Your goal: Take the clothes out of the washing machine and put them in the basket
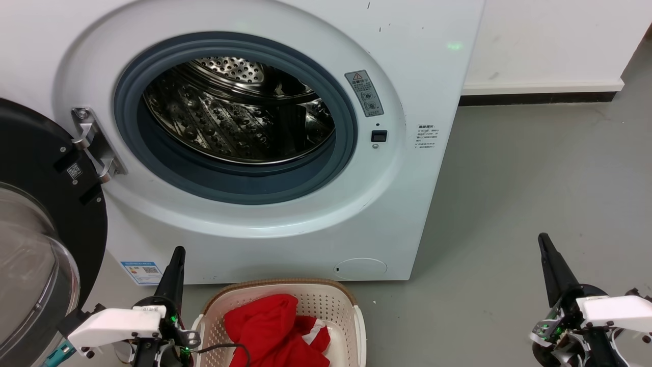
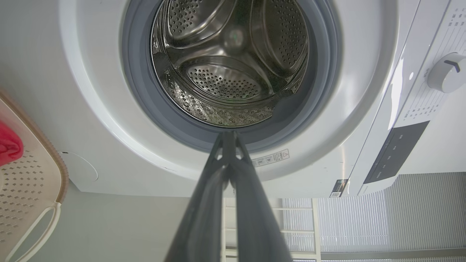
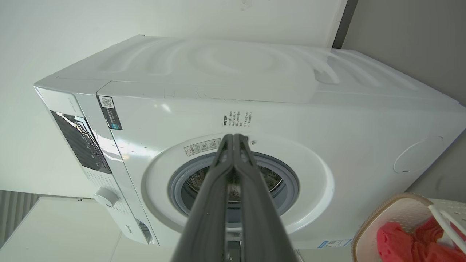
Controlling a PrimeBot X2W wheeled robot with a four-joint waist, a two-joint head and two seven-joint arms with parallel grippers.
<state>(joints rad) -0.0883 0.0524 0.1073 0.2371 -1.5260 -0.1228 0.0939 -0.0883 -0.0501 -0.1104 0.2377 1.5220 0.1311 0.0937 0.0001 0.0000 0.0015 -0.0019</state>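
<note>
**While the washer door hangs open, the clothes (image 1: 270, 326) lie in the basket (image 1: 326, 300)**

Where the head view begins, at its lower edge, both arms sit low with their dark fingers pointing up the picture. The left gripper (image 1: 177, 255) stands just left of the basket, and its wrist view shows its two fingers pressed together tip to tip. The right gripper (image 1: 544, 242) is well apart over the grey floor (image 1: 509, 178) on the right. Its fingers too are closed on each other in its own wrist view.

Between the arms, nearer the left one, the cream basket stands on the floor just before the foot of the washing machine (image 1: 387, 204). The red clothes are bunched inside it, heaped toward its left side, with a strip of white trim showing on the right of the heap. Part of the perforated wall on the far and right sides is uncovered.

Behind the basket rises the white washer front. Its black-framed glass door (image 1: 30, 168) is swung wide to the left on a metal hinge (image 1: 94, 145). The grey rubber rim rings the porthole, and beyond it the drum (image 1: 239, 117) shows its perforated steel wall and ribs. A warning sticker (image 1: 363, 93) sits right of the porthole.
</note>
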